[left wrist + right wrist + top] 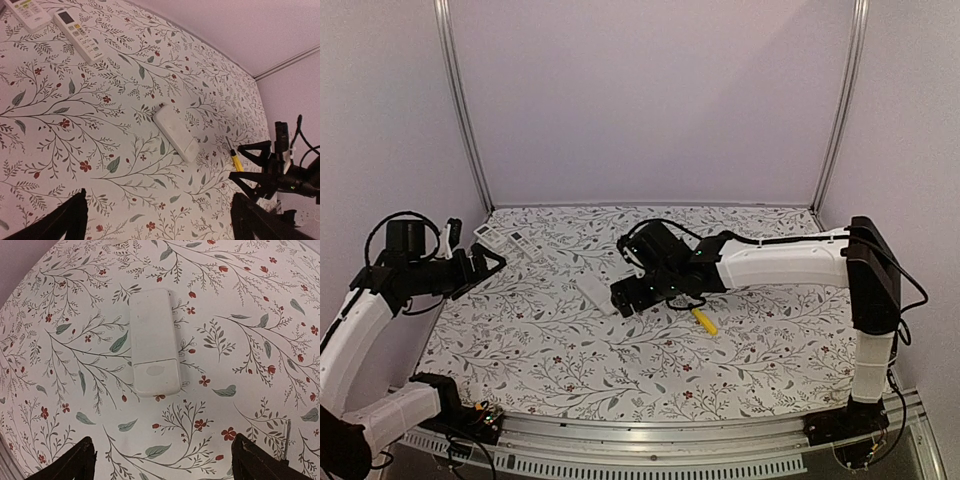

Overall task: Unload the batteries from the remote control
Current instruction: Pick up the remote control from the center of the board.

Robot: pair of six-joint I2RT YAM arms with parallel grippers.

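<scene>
A white remote control (152, 335) lies face down on the flowered table, its battery cover (156, 374) shut at the near end. The batteries are hidden. My right gripper (162, 462) hangs just short of that end, open, with nothing between its fingers. From above, the right gripper (623, 298) sits right beside the remote control (592, 292). My left gripper (488, 263) is raised at the left edge, open and empty. Its own view shows the remote control (175, 132) well ahead of the left gripper (162, 220).
Two more white remotes (29, 12) (80, 34) lie face up at the back left. A yellow-handled screwdriver (704, 320) lies just right of the right gripper. The enclosure's walls stand close at the back and on both sides.
</scene>
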